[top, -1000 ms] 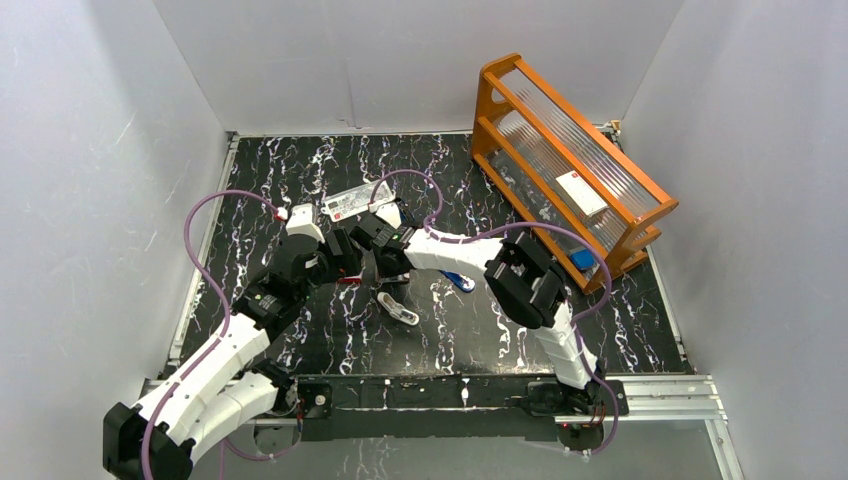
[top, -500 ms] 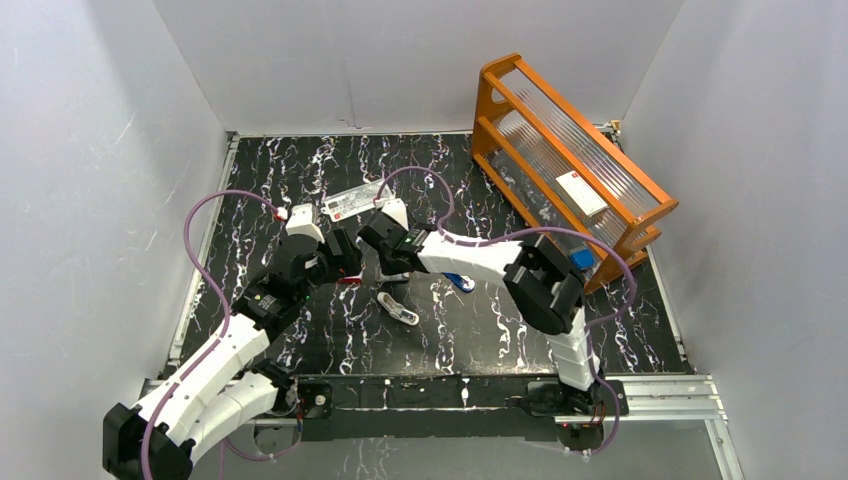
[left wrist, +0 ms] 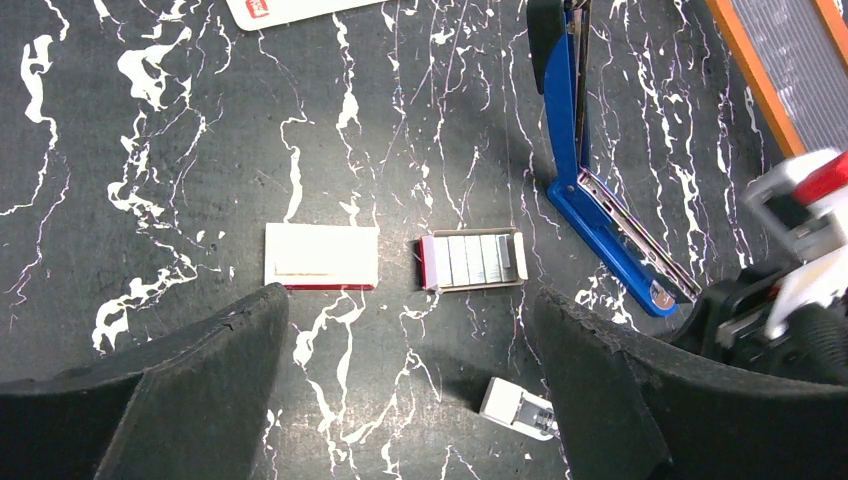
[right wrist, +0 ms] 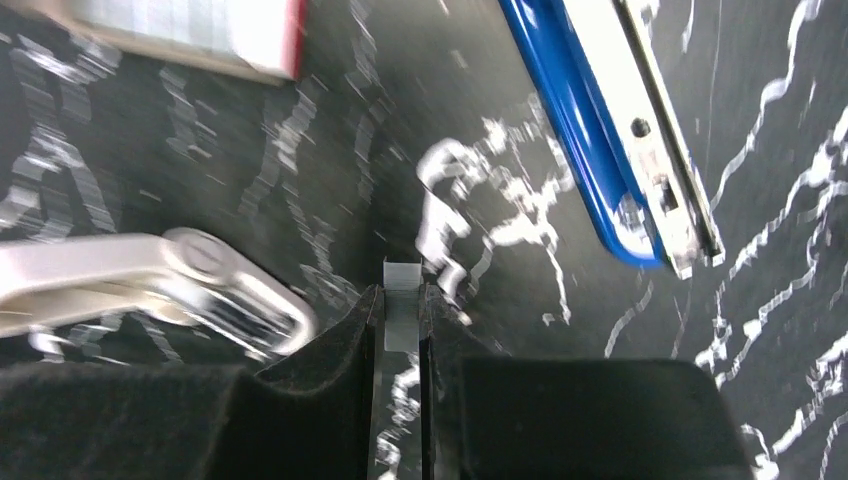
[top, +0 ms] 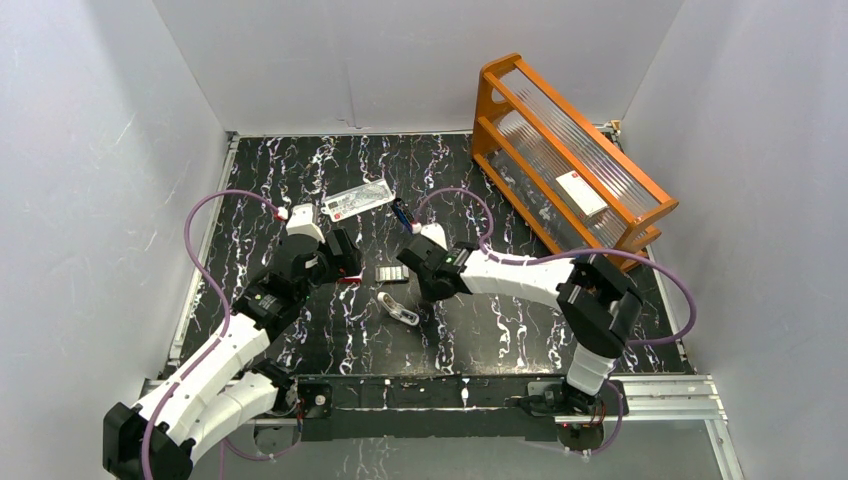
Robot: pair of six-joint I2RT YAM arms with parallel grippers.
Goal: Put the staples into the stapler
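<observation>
The blue stapler (left wrist: 572, 150) lies opened out on the black marble table, its silver rail (right wrist: 650, 150) bared. In the top view only its upper arm (top: 401, 214) shows, the rest is under my right arm. My right gripper (right wrist: 400, 300) is shut on a narrow grey strip of staples (right wrist: 402, 285), just left of the rail's near end and above the table. More staples (left wrist: 485, 258) lie in an open red-edged tray (top: 391, 274). My left gripper (left wrist: 408, 305) is open and empty, hovering just short of the tray and the white box sleeve (left wrist: 322, 256).
A white-silver oblong gadget (top: 400, 310) lies near the tray, close to my right fingers (right wrist: 150, 280). A white packet (top: 358, 198) lies farther back. An orange rack (top: 570, 160) leans at the back right.
My right gripper has moved off the tray, right and toward the near edge, with a staple strip in it. The tray now shows uncovered. The left arm has not moved.
</observation>
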